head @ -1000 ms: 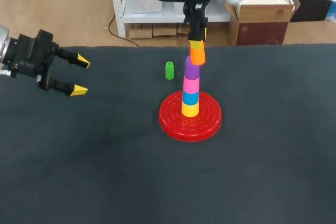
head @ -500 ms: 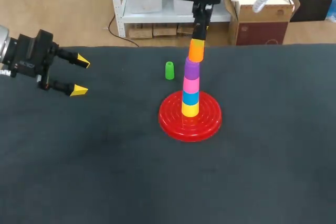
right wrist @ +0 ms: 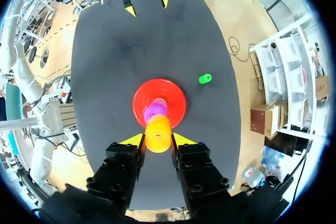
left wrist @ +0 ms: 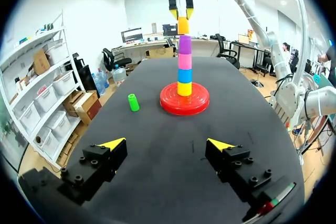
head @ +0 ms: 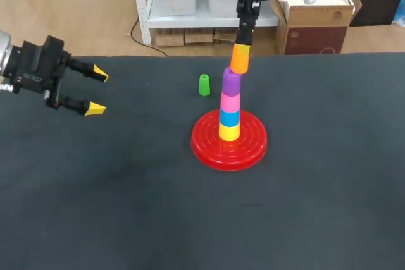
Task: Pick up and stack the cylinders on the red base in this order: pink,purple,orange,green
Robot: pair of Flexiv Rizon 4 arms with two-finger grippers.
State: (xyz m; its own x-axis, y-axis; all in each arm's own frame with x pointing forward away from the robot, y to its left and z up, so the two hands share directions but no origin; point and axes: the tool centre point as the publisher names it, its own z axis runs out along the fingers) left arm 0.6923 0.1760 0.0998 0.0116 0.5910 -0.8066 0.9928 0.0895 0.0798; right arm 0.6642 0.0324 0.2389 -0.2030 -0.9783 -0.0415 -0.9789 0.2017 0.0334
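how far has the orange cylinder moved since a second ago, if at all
Yes. Held in the right gripper, the orange cylinder has shifted slightly right against the purple cylinder topping the stack.

A dark grey table (head: 126, 207) — matte, evenly lit.

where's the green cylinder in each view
Head view: green cylinder on the table, left of the red base, nearer the far edge.
Left wrist view: ahead of the left gripper, beside the base.
Right wrist view: beyond the orange cylinder, off to one side of the base.
Shared landmark: the red base.
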